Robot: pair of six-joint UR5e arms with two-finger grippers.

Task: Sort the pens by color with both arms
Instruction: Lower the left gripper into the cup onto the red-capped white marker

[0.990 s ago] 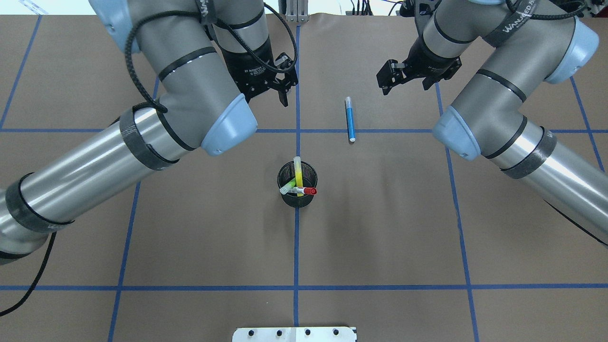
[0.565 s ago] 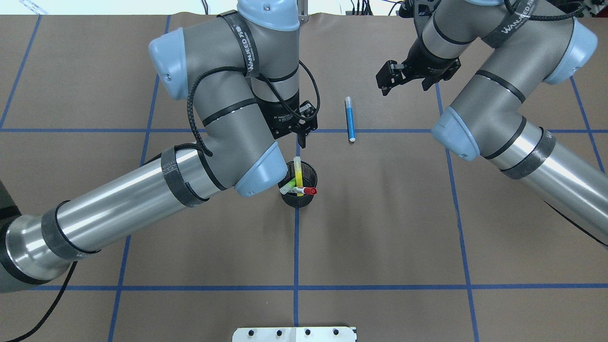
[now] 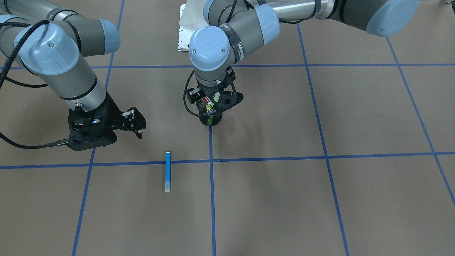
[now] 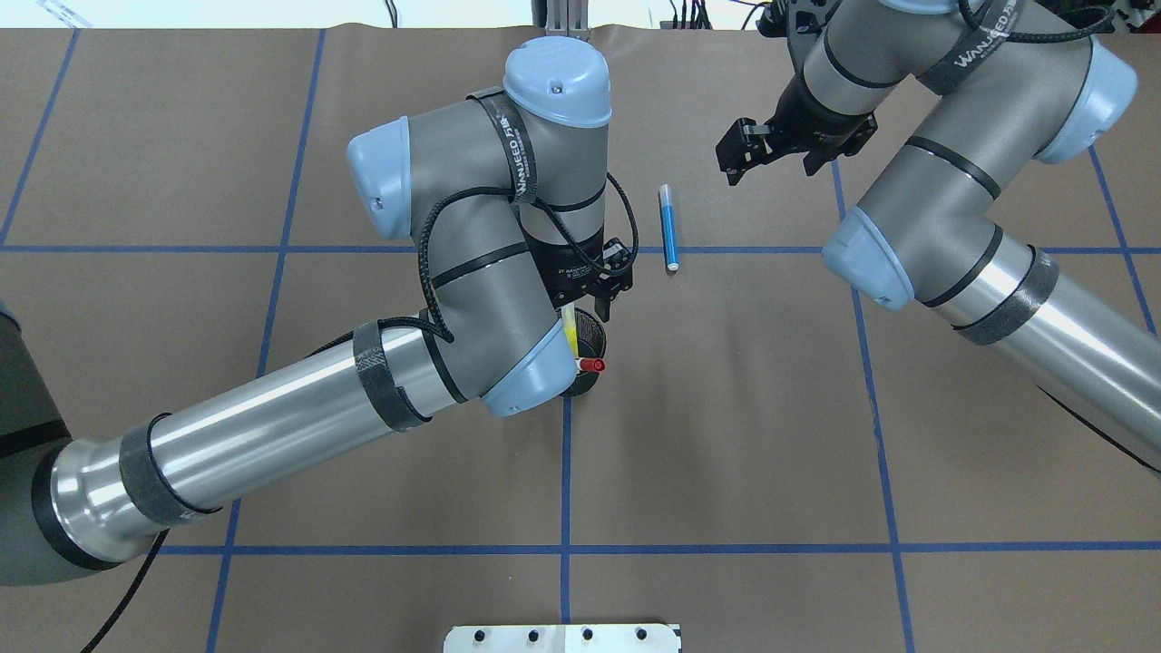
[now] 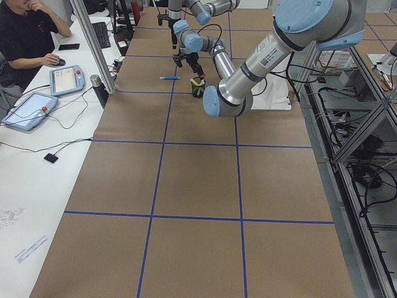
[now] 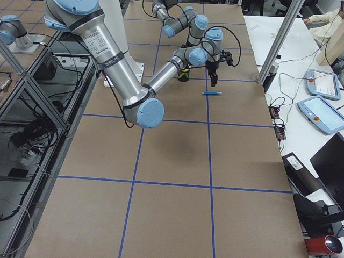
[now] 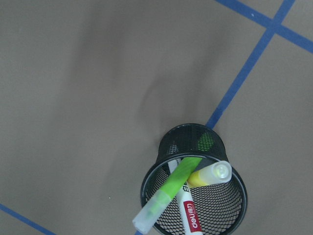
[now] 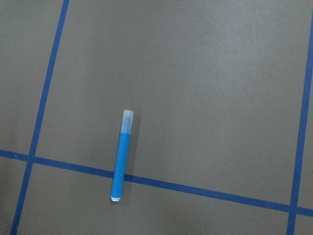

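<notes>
Over mesh cup (image 7: 188,137): L hand (image 4: 602,304), grip unclear; R hand (image 4: 736,161) open nr blue pen (image 4: 668,229).

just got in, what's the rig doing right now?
Pen sorting, early on. The left gripper hangs open over the cup, which holds the green pen, yellow pen and red-capped pen; it grips nothing. The blue pen lies on the table across a tape line, with the right gripper open and empty nearby.

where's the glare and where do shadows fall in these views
overhead exterior: glare streaks along the left arm; left wrist: broad soft shadow on the paper beside the mesh cup; right wrist: blue pen crisp, thin shadow on its right
</notes>
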